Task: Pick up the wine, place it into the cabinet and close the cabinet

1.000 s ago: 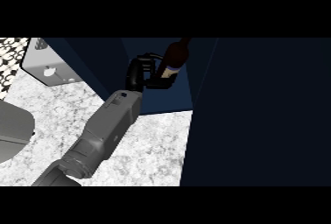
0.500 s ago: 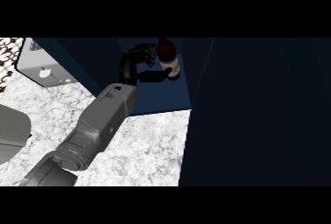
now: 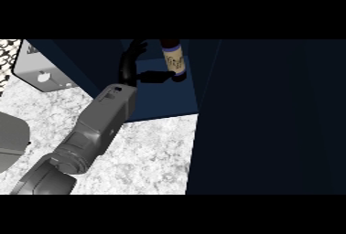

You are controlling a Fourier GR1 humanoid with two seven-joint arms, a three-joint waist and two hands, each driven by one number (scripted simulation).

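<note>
The wine bottle point(image 3: 174, 58), dark with a cream label and a purple band, stands inside the dark blue cabinet point(image 3: 162, 103) at the top centre, its upper part cut off by the view's edge. My left hand point(image 3: 130, 68) is just left of it, reaching into the cabinet on a grey forearm that comes in from the lower left. Its fingers point(image 3: 137, 46) are spread upward, away from the bottle. The thumb point(image 3: 157, 77) points at the bottle's dark lower end and touches or nearly touches it. My right hand does not show.
A large dark cabinet door or panel point(image 3: 270, 114) fills the right half of the view. A grey metal appliance point(image 3: 40, 73) stands left of the cabinet's side wall point(image 3: 74, 59). Speckled white counter point(image 3: 142, 155) lies below. A grey rounded shape point(image 3: 8, 141) sits at the left edge.
The hand carried the bottle further into the cabinet. Its fingers, curled round the bottle before, have now spread away from it, and the bottle stands on its own.
</note>
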